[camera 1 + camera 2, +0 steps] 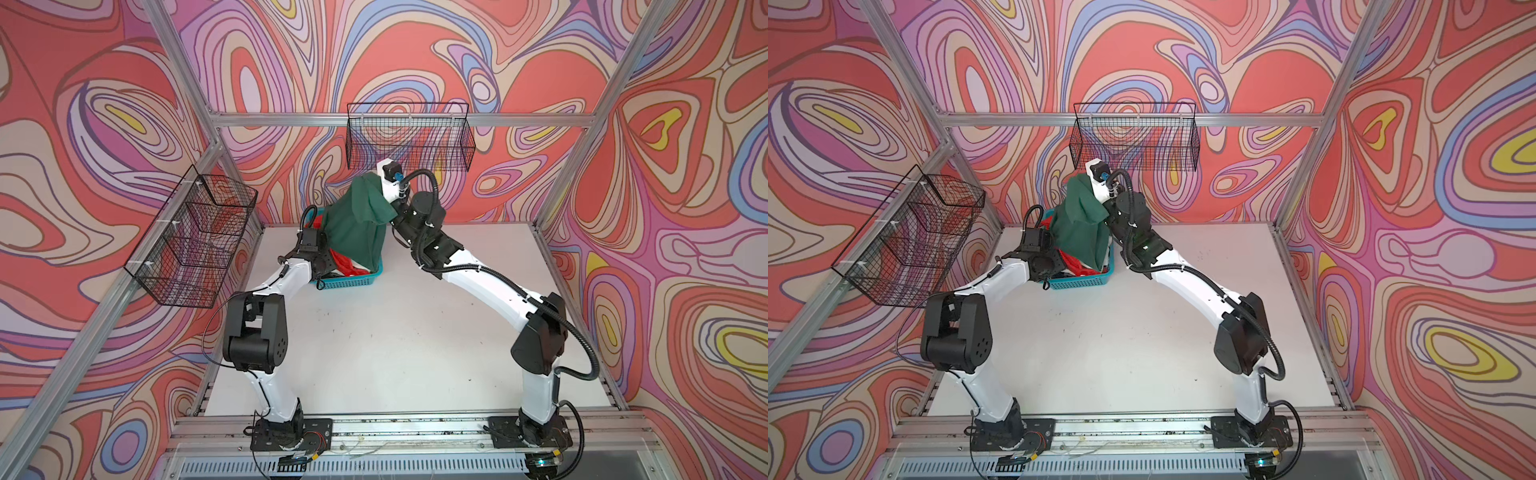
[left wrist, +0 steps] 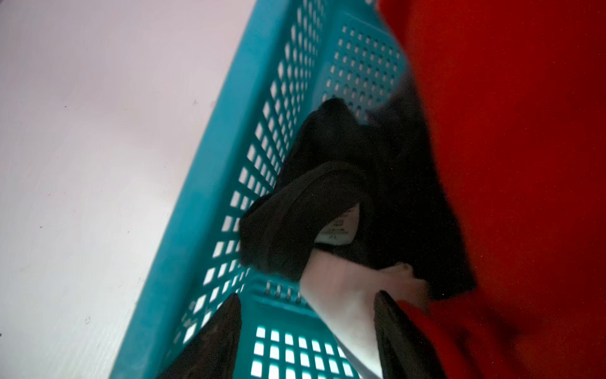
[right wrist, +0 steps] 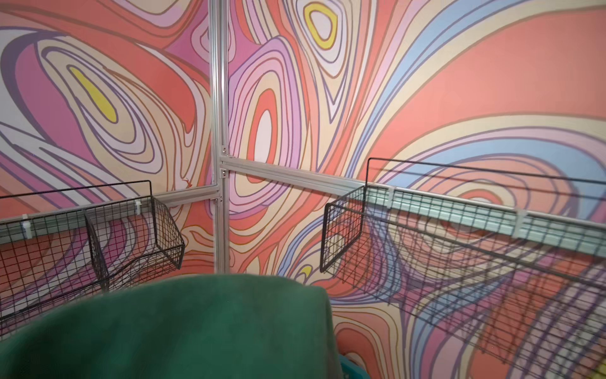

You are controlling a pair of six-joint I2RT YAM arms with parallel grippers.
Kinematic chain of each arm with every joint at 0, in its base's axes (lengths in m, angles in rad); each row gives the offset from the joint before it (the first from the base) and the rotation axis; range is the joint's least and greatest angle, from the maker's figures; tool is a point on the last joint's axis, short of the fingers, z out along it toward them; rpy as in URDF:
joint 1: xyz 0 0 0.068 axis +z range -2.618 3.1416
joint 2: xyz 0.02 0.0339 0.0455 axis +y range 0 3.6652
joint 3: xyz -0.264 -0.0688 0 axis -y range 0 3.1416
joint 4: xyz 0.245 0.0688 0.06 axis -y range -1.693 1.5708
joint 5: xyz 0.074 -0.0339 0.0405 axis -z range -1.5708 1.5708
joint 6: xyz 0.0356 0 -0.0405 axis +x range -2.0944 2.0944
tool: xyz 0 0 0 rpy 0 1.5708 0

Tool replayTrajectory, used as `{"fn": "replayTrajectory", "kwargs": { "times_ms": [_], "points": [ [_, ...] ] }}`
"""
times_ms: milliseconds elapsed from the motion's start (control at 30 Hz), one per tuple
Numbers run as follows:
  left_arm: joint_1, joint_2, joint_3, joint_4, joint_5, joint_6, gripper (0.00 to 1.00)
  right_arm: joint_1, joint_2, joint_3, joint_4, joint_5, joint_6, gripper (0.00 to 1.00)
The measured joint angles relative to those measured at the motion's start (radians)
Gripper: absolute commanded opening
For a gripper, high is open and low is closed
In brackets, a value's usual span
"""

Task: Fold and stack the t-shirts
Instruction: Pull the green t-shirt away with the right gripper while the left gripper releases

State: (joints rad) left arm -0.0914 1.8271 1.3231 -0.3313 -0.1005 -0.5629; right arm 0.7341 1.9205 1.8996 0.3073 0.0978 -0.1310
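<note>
One dark green t-shirt (image 1: 353,226), long axis vertical, top clenched in right tool (image 1: 371,178); left tool (image 2: 305,344) released.

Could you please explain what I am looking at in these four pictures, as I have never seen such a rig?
This is a robot: a left arm and a right arm mounted at the near edge of a white table. Two pictures look down from overhead, almost identically; the other two come from a camera on each wrist. On the table stands a teal basket of clothes. The right gripper, closed, holds up a green t-shirt that hangs down to the basket; its wrist camera sees that cloth and the patterned walls. The left gripper, jaws apart, reaches into the basket, where its camera shows red cloth, dark cloth and white cloth.
</note>
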Motion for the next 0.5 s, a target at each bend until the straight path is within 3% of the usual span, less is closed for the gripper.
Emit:
{"fn": "replayTrajectory", "kwargs": {
  "times_ms": [500],
  "points": [
    [0.047,0.03,0.039,-0.065,-0.031,-0.002,0.61,-0.142,-0.282,-0.114,-0.008,0.071,-0.078,0.0]
  ]
}}
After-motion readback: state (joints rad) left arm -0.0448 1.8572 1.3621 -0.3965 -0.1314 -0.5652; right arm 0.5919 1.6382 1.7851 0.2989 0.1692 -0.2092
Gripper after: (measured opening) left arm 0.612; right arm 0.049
